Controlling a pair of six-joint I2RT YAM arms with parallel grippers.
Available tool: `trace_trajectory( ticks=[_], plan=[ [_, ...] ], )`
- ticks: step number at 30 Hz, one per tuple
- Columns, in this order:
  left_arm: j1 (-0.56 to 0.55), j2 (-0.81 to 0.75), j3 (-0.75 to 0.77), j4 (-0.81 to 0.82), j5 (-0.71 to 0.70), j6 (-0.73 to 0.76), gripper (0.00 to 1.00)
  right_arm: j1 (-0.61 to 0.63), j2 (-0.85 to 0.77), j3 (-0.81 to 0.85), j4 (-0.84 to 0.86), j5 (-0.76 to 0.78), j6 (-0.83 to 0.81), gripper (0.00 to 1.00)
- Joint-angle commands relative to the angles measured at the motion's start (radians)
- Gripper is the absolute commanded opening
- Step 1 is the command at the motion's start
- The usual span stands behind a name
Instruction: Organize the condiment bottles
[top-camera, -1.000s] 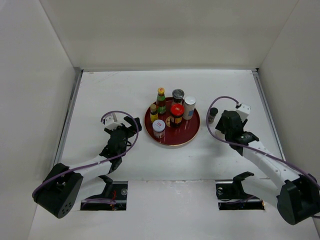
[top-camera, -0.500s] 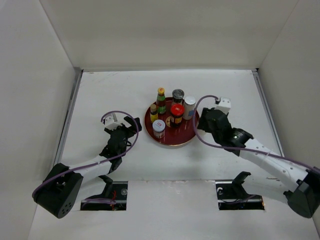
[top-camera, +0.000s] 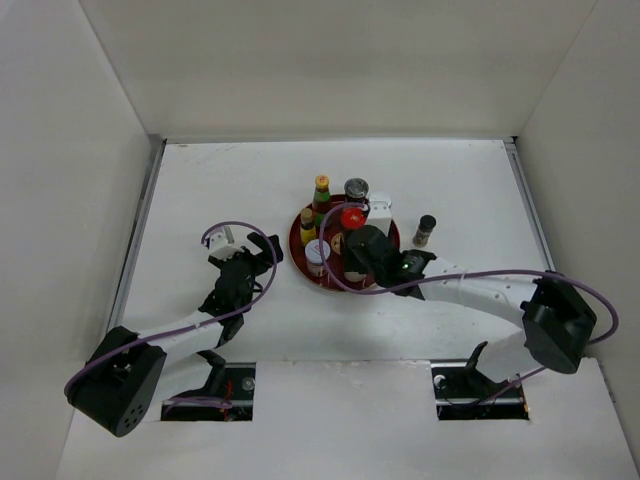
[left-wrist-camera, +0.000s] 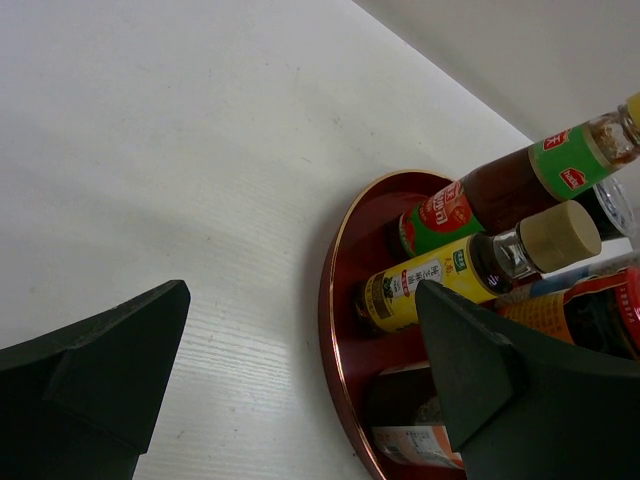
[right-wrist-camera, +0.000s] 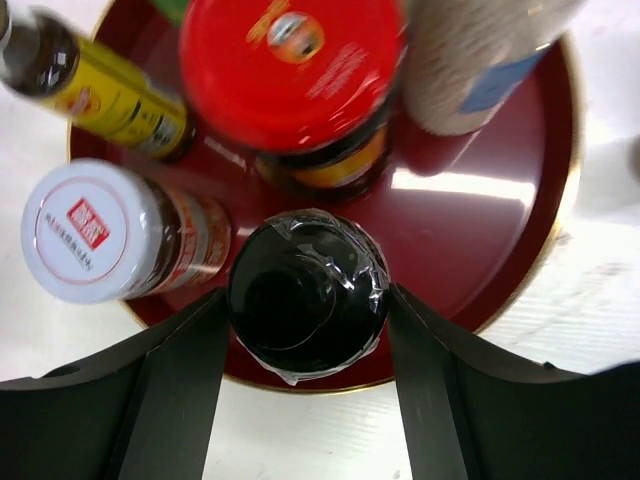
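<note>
Leaving one stray jar (top-camera: 426, 229) at the tray's (right-wrist-camera: 530, 170) 3 o'clock, the right hand (right-wrist-camera: 306, 300) seemingly clamped a dark-capped jar (right-wrist-camera: 300, 285) at its 6 o'clock rim beside the gathered bottles (right-wrist-camera: 285, 70), left hand (left-wrist-camera: 300, 300) agape.

You've got a dark-red tray (right-wrist-camera: 556, 150) with a thin gold rim, on a white counter (top-camera: 200, 180). The red-lidded jar (right-wrist-camera: 290, 70) has a glossy lid with a small yellow-orange emblem, over dark glass and an orange label band. The white-lidded jar (right-wrist-camera: 88, 228) carries a red square logo and a reddish-brown body. The slim bottle (left-wrist-camera: 430, 285) has a yellow label and a beige cap. The taller bottle (left-wrist-camera: 500, 185) is labelled red and green. You see a blue patch on the off-white cylinder (right-wrist-camera: 460, 60). The black-capped jar (right-wrist-camera: 308, 295) is under shiny clear film. The left end effector (left-wrist-camera: 300, 290) and the right end effector (right-wrist-camera: 305, 300) are black. The cables (top-camera: 225, 228) are purple.
</note>
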Motion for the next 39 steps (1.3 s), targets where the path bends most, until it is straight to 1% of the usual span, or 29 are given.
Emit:
trace_trajectory(
  ticks=[1, 3, 4, 7, 9, 12, 13, 14, 15, 17, 19, 22, 25, 29, 31, 33, 35, 39],
  plan=[
    [0.004, -0.013, -0.004, 0.041, 0.007, -0.008, 1.0, 0.024, -0.002, 0.071, 0.107, -0.003, 0.021, 0.69],
    [0.004, -0.013, -0.004, 0.041, 0.01, -0.008, 1.0, 0.026, -0.028, 0.07, 0.102, 0.005, 0.016, 0.83],
    [0.004, -0.013, -0.004, 0.041, 0.012, -0.008, 1.0, 0.026, -0.054, 0.064, 0.099, 0.008, 0.012, 0.87],
    [0.004, -0.008, -0.004, 0.043, 0.013, -0.008, 1.0, 0.007, -0.155, 0.03, 0.084, 0.02, -0.003, 0.91],
    [0.004, -0.008, -0.004, 0.043, 0.013, -0.008, 1.0, -0.043, -0.241, -0.014, 0.073, 0.045, -0.011, 0.91],
    [0.004, -0.01, -0.004, 0.043, 0.013, -0.009, 1.0, -0.153, -0.346, -0.085, 0.061, 0.052, -0.013, 0.92],
    [0.004, -0.008, -0.004, 0.045, 0.013, -0.009, 1.0, -0.224, -0.372, -0.111, 0.058, 0.056, -0.016, 0.92],
    [0.004, -0.007, -0.004, 0.046, 0.013, -0.009, 1.0, -0.267, -0.382, -0.122, 0.05, 0.053, -0.017, 0.92],
    [0.004, -0.004, -0.004, 0.046, 0.013, -0.009, 1.0, -0.337, -0.387, -0.136, 0.042, 0.051, -0.023, 0.93],
    [0.004, -0.001, -0.003, 0.046, 0.013, -0.009, 1.0, -0.431, -0.374, -0.148, 0.055, 0.043, -0.046, 0.94],
    [0.004, 0.001, -0.003, 0.048, 0.013, -0.009, 1.0, -0.511, -0.328, -0.143, 0.079, -0.001, -0.075, 0.95],
    [0.004, 0.004, -0.001, 0.048, 0.013, -0.009, 1.0, -0.563, -0.245, -0.119, 0.137, -0.104, -0.115, 0.94],
    [0.004, 0.006, -0.001, 0.048, 0.013, -0.009, 1.0, -0.577, -0.157, -0.085, 0.157, -0.147, -0.137, 0.93],
    [0.004, 0.006, -0.001, 0.048, 0.013, -0.009, 1.0, -0.592, -0.074, -0.067, 0.174, -0.141, -0.14, 0.86],
    [0.004, 0.006, -0.001, 0.048, 0.013, -0.009, 1.0, -0.6, -0.048, -0.071, 0.208, -0.135, -0.143, 0.79],
    [0.004, 0.009, -0.001, 0.048, 0.013, -0.011, 1.0, -0.606, -0.03, -0.074, 0.245, -0.133, -0.151, 0.75],
    [0.003, 0.013, 0.0, 0.048, 0.018, -0.011, 1.0, -0.615, -0.001, -0.071, 0.279, -0.142, -0.171, 0.68],
    [0.004, 0.012, 0.0, 0.048, 0.018, -0.011, 1.0, -0.62, 0.038, -0.047, 0.291, -0.153, -0.181, 0.5]
  ],
)
